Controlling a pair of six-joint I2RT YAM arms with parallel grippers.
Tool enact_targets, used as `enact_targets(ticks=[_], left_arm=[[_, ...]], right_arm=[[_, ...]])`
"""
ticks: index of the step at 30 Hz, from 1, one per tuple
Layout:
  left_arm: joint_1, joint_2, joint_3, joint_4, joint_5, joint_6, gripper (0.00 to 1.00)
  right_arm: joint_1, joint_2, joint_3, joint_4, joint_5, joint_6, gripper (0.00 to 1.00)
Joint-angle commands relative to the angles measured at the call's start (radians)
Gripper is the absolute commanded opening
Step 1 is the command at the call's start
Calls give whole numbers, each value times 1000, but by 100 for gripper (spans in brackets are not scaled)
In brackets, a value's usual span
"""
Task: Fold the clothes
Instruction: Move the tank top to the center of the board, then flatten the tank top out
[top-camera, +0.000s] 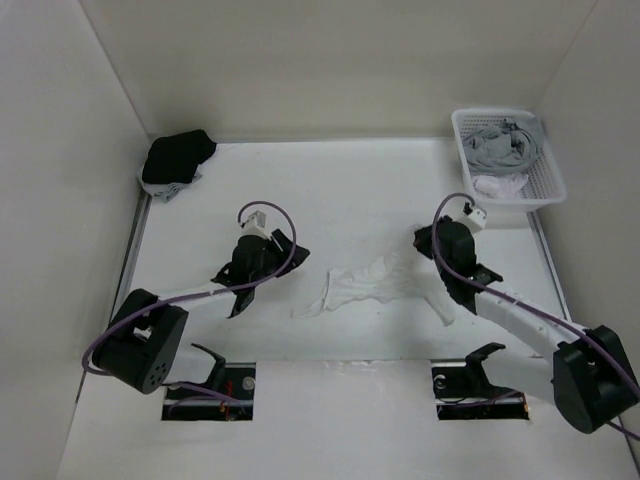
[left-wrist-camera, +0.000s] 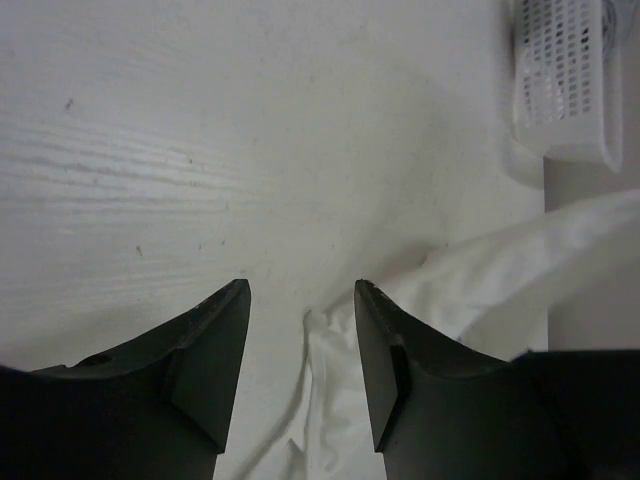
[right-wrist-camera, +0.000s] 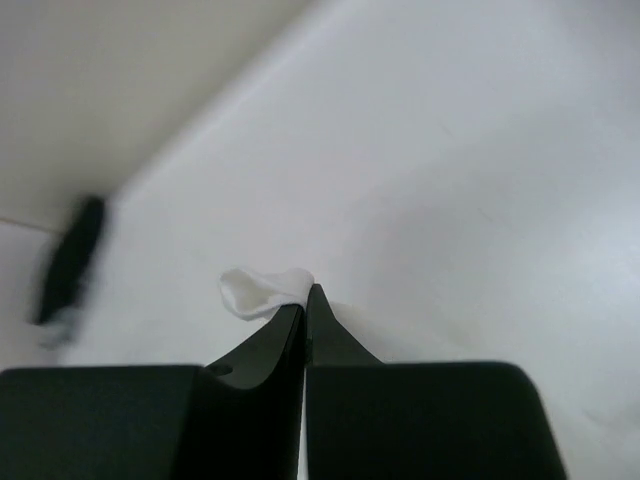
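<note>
**Left arm**: runs from its base at lower left of the overhead view up and right, ending over the middle left of the table.

**Left gripper**: released. The jaws stand apart with nothing between them and point rightward at the garment's near end.

**Right arm**: runs from its base at lower right up and left, with the wrist right of centre.

**Right gripper**: clenched, pinching a small fold of white fabric at its very tips.

**White garment**: at the centre of the overhead view, crumpled into a loose strip. It rises from lower left to the right gripper, and a further flap trails down beside the right arm. In the left wrist view its folds fill the lower right, and one edge reaches in under the open tips (whether it touches them cannot be told).

**Edges and room:**
- Open tabletop lies between the garment and the back wall, and between the two grippers.
- A white mesh basket sits in the upper right corner, holding a grey garment, well apart from the white one.
- A black cloth bundle sits in the upper left corner, against the side wall.
</note>
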Motion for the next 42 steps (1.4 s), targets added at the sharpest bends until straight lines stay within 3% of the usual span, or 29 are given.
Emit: enact_targets(ticks=[1,6,10,13,15,16,17,19,25,27,30,33,38,41,42], left_arm=[[-34,-16,-44,2,38,-10,44],[-161,-79,-25,-83,1,100,48],[-309,-10,61,-197,-49,215,52],[-356,58,107,-197,-42,248,52],[-372,114,149,-186,-53,260,45],[-373,157,184,-177,-54,265,37],[-375,217,251,-170,-54,274,19],[-369,283,352,-167,-88,275,6],[-233,455,735,-177,-194,184,1],[-148,510,826,-177,-189,84,2],[-82,536,792,-134,-195,-24,5],[-19,526,589,-44,-214,-89,5],[74,432,278,103,-107,-93,8],[113,333,86,139,-87,-74,16],[120,285,25,137,-82,-61,21]], right_arm=[[-30,-59,-62,109,-1,102,1],[-104,-94,-90,79,-41,59,2],[-149,-87,-84,85,-112,28,2],[-150,-83,-58,89,-133,2,2],[-150,-91,-23,86,-150,-13,2],[-147,-97,2,83,-162,-29,2],[-144,-105,34,77,-173,-52,2],[-144,-145,119,21,-190,-104,2],[-92,-244,317,-159,-290,-224,2],[29,-252,434,-280,-407,-308,4],[179,-179,464,-317,-498,-356,4],[326,24,451,-310,-587,-354,3],[506,197,425,-319,-542,-299,2],[655,245,370,-308,-534,-198,9],[722,289,359,-313,-510,-154,23]])
